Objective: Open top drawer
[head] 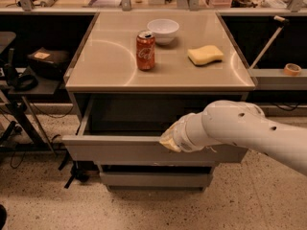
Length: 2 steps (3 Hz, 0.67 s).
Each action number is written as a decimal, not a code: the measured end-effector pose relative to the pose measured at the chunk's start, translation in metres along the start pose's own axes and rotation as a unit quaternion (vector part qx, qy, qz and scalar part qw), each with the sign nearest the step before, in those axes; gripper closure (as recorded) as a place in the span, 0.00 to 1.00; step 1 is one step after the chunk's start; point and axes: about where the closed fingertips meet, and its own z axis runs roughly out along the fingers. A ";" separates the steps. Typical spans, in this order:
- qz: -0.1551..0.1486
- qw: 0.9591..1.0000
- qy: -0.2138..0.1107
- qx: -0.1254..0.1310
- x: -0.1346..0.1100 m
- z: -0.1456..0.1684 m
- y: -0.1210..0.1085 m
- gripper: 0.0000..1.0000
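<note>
- The top drawer sits under the table top and stands out from the cabinet toward the camera. Its front is a wide, flat, matte grey slab with no handle, and the dark cavity behind it is open to view.
- The gripper is at the upper edge of that front, right of centre, a pale yellowish tip at the end of a smooth, rounded white arm. The wrist hides it, so I cannot tell whether it is clasping the edge or released.
- A narrower, shorter lower drawer front lies below, set further back.
- The table top is smooth, beige and glossy with straight edges. On it stand a red soda can, a white bowl behind the can, and a yellow sponge well to the right.
- The speckled floor lies open in front of the drawer; a dark stand crowds the left side.
</note>
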 end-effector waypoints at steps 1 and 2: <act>0.000 1.000 0.000 0.000 0.000 0.000 0.000 0.12; 0.000 1.000 0.000 0.000 0.000 0.000 0.000 0.00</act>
